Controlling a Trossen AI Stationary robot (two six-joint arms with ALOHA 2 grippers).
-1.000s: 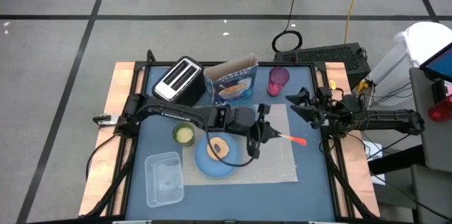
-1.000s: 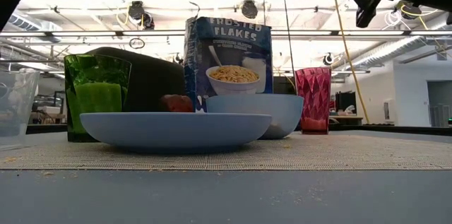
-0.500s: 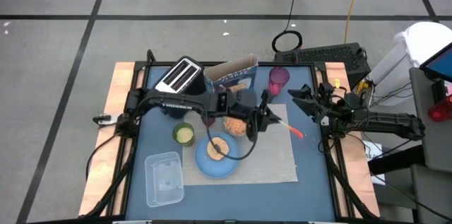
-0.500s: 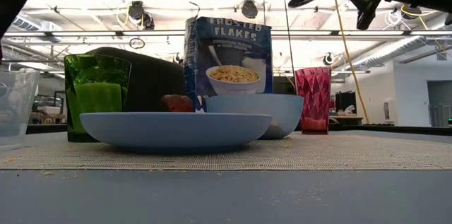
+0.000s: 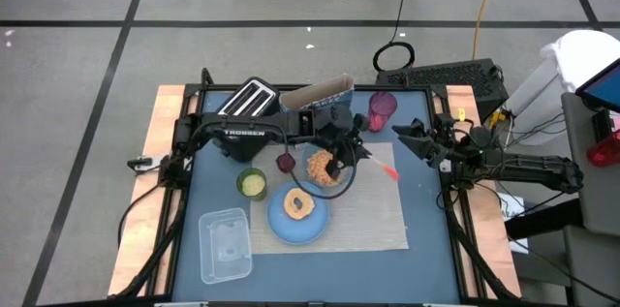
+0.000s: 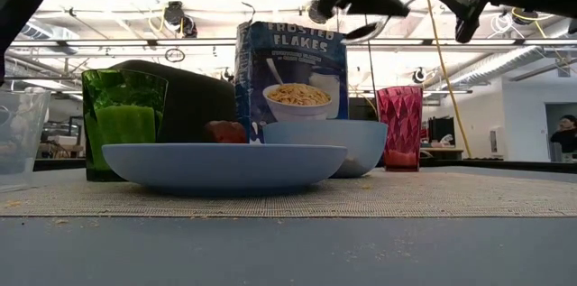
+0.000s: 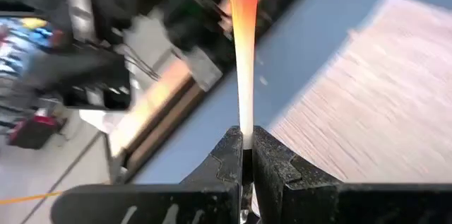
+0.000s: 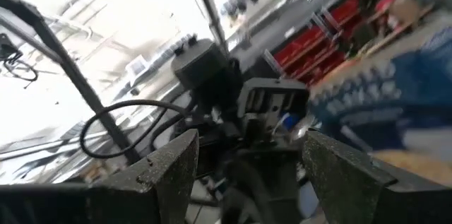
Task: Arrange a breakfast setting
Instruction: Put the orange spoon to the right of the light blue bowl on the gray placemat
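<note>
Above the blue bowl, at table centre: left gripper clamped on orange-handled metal spoon, carried here from 3 o'clock of the light-blue round plate. Probably about to hand it to the right gripper. At 3 o'clock, waiting with fingers apart: right gripper.

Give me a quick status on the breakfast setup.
Left gripper shut on the spoon, above the bowl. Right gripper open, waiting near the cup. Nothing in the way.
</note>
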